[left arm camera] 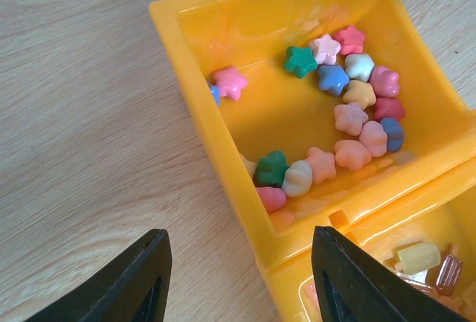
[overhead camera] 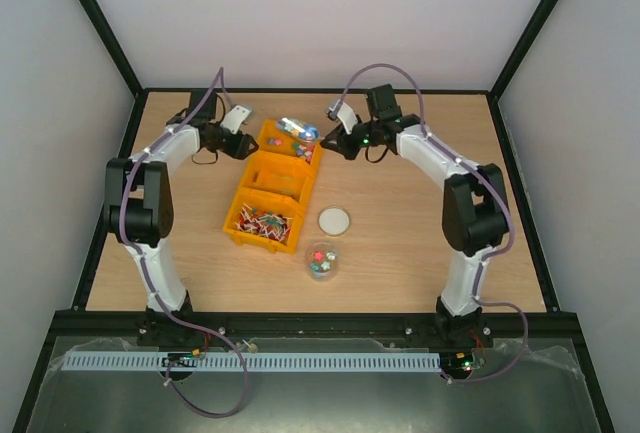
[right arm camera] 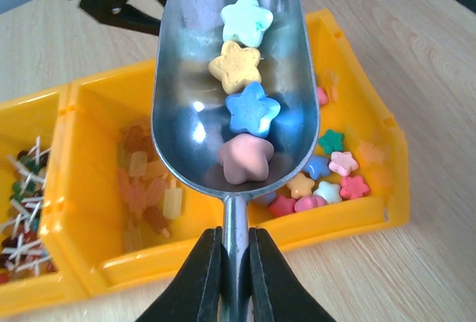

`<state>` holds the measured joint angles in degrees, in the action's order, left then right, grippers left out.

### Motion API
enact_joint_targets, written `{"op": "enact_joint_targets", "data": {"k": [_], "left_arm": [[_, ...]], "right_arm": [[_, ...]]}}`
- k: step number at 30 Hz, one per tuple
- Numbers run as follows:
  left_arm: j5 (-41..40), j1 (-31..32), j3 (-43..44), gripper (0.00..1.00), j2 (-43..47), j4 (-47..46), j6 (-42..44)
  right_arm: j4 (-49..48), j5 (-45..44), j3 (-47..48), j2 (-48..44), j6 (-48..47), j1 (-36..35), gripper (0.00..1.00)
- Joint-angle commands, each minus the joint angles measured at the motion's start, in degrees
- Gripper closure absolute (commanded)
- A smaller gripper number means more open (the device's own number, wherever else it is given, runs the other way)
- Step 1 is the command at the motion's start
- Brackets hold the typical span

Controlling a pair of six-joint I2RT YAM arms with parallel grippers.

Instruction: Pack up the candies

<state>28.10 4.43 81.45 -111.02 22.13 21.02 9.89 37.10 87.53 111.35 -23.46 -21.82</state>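
Small star-shaped candies in mixed colours lie in the far compartment of a yellow bin. My right gripper is shut on the handle of a metal scoop that carries several candies above that compartment; the scoop also shows in the top view. My left gripper is open and empty, its fingers on either side of the bin's left wall. A small clear jar with a few candies stands in front of the bin, its white lid lying beside it.
The yellow bin's near compartment holds red-and-white stick pieces, the middle one ice-lolly shaped sweets. Black frame rails run round the wooden table; white walls stand behind and at the sides.
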Motion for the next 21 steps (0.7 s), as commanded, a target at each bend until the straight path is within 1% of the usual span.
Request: {"op": "enact_joint_targets", "data": {"k": [1, 11, 21], "left_arm": [[1.29, -0.30, -0.12, 0.46, 3.36, 0.72, -1.05], [1.43, -0.30, -4.47, 0.42, 7.58, 0.54, -1.33], [1.21, -0.30, -9.12, 0.37, 12.52, 0.60, -1.38]], "right_arm": [[8.39, 5.10, -2.62, -7.51, -7.76, 1.42, 0.99], [23.44, 7.71, -10.90, -21.02, -22.99, 2.93, 0.99], [37.66, 4.62, -19.84, -32.09, -39.31, 2.84, 0.99]]}}
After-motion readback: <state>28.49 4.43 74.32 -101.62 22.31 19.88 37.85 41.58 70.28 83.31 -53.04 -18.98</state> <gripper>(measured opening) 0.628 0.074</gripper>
